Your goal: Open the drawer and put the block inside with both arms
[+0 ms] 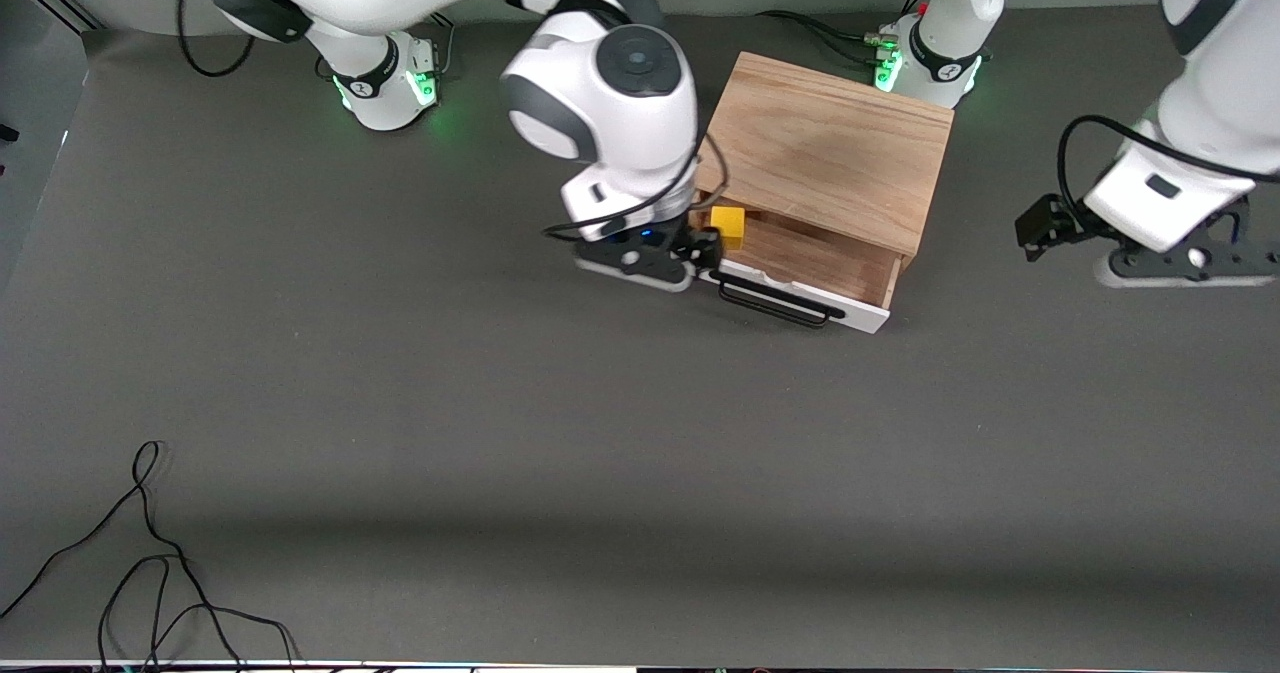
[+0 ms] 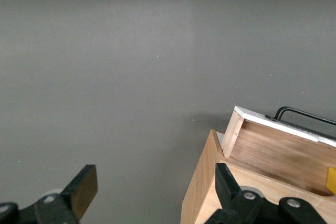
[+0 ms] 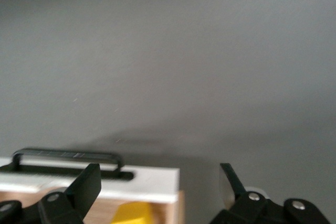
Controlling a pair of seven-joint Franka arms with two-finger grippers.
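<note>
Right tool (image 3: 157,190) spread wide and empty, over the drawer's (image 1: 815,271) corner toward the right arm's end. Yellow block (image 1: 728,226) already inside, in that same corner — release apparently done. Best lifted straight up (clear of the black handle (image 1: 778,303)) so nothing nudges the drawer. Left tool (image 2: 152,190) also spread, empty, waiting over the surface (image 1: 400,403) beside the oak box (image 1: 830,148).

Table (image 1: 560,433): dark grey, matte
Oak box (image 1: 830,148): rests on the table between the two arm bases, its drawer (image 1: 800,271) pulled open
Black cable (image 1: 150,573): loose loops near the front camera, toward the right arm's end
</note>
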